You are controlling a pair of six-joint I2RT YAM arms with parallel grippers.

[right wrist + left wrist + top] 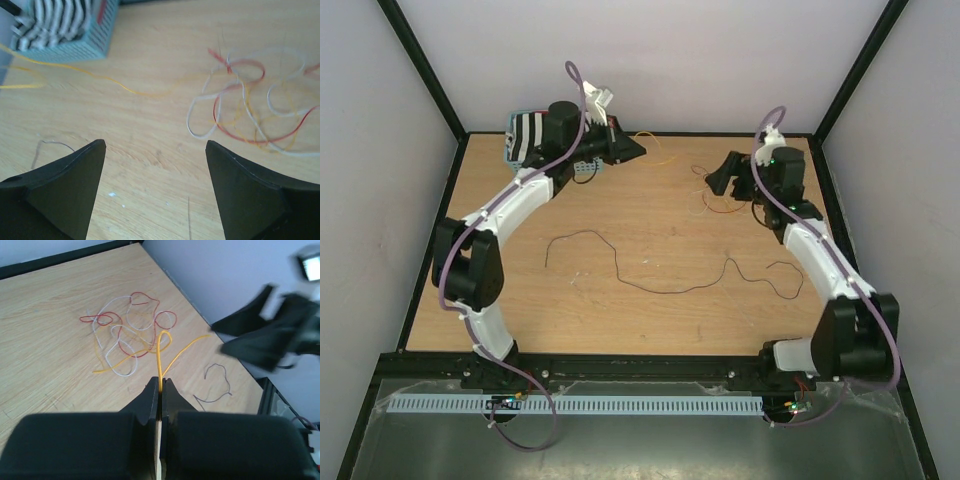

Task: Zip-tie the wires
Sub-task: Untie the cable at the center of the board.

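Progress: early, by my reading. I see no tie around anything, and the wires (135, 337) lie loose and ungathered. One strand is picked up. Bunching them, threading a tie and cinching it are all left.
Surface (670, 325): wooden board carrying everything.
Left arm (510, 205): stretched forward to the far left corner, with the wrist turned inward and pointing right, toward the tangle.
Right arm (815, 250): reaches up the right side, wrist bent left and tipped down, hanging above the board just beside the tangle.
Basket (75, 47): teal mesh, far left corner, holding pale and dark strips. I take them for the ties but can't be sure.
Wires: a loose tangle of red, white and yellow loops flat on the board at the far right, in front of the right arm.
Dark wire (650, 290): one long strand snaking across the middle of the board, well apart from the tangle.
Yellow strand (159, 360): runs from the tangle's edge up into my left claw.
Right claw (155, 146): fingers wide apart, nothing between them, only bare board showing in the gap.
Left claw (160, 387): pressed together, clamped on the yellow strand.
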